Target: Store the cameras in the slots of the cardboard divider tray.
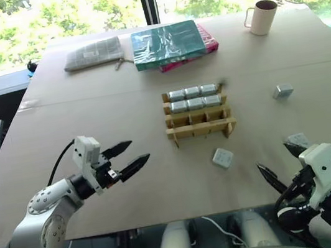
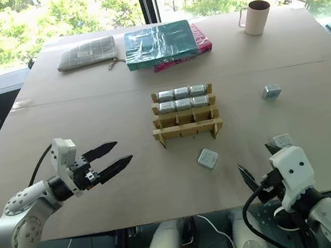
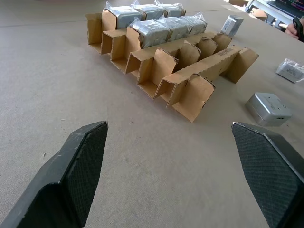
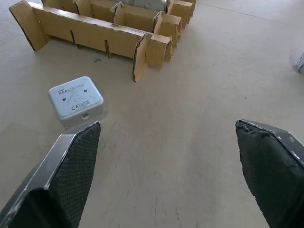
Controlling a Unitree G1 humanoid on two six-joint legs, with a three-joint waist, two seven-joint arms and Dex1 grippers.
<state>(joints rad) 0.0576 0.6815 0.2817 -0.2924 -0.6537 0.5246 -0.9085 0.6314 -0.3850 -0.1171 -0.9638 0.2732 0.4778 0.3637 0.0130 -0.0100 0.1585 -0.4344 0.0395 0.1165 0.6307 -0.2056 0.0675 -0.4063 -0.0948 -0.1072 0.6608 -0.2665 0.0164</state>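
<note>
Six cameras (image 1: 194,97) in tray (image 1: 201,129) rear rows; loose camera (image 1: 222,158) just before it.

Head overhead — wrists low, tray-facing (image 3: 190,80)

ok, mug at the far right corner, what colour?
Cream mug with a dark rim; the right eye view shows it best.

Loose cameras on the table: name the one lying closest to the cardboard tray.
The camera lying just in front of the cardboard tray, near its right end. The other two loose cameras lie farther right.
</note>
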